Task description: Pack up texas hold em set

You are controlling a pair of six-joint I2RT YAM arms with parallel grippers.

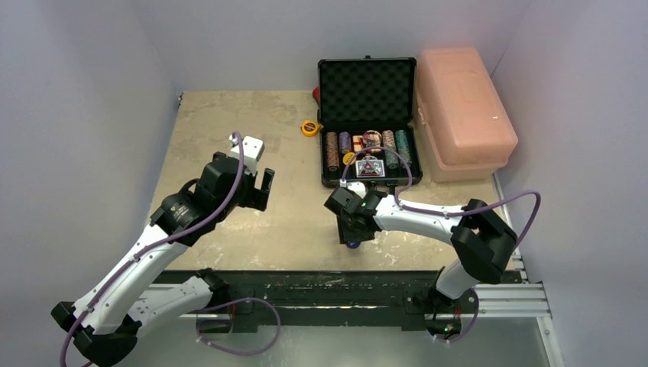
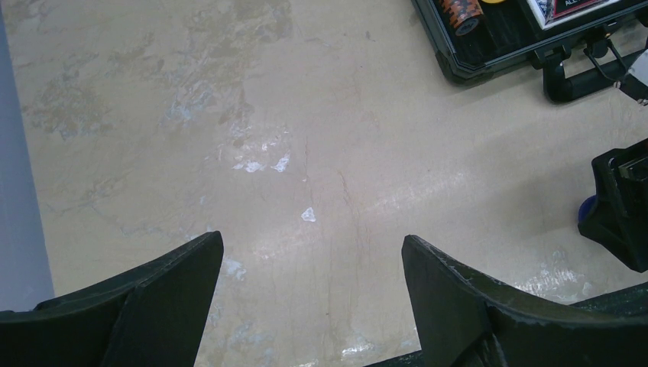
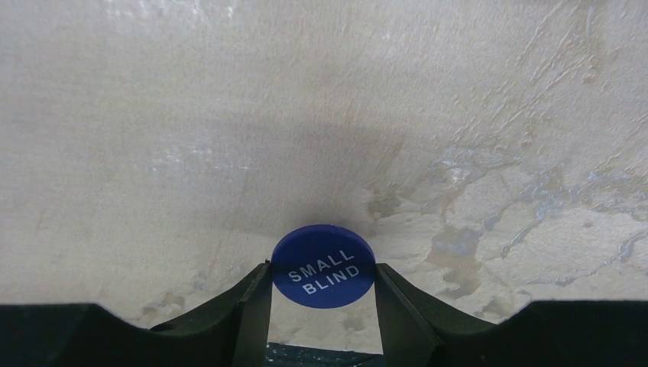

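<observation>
The black briefcase (image 1: 327,134) lies open at the back of the table, its foam lid upright. Chip stacks (image 1: 332,150), a card deck (image 1: 370,168) and a yellow button (image 1: 349,158) lie inside. In front of the case my right gripper (image 1: 353,234) is shut on the blue button (image 3: 323,264) marked SMALL BLIND. Its fingertips (image 3: 260,287) pinch the button's two edges low over the tabletop. My left gripper (image 1: 264,189) hovers open over bare table to the left, nothing between its fingers (image 2: 183,267). In the left wrist view the case corner (image 2: 458,69) and handle (image 2: 569,80) show at top right.
A pink plastic box (image 1: 462,111) stands against the case's right side. A yellow tape measure (image 1: 309,128) lies left of the case, with a small red thing (image 1: 315,93) behind it. Walls close in the table on the left, back and right.
</observation>
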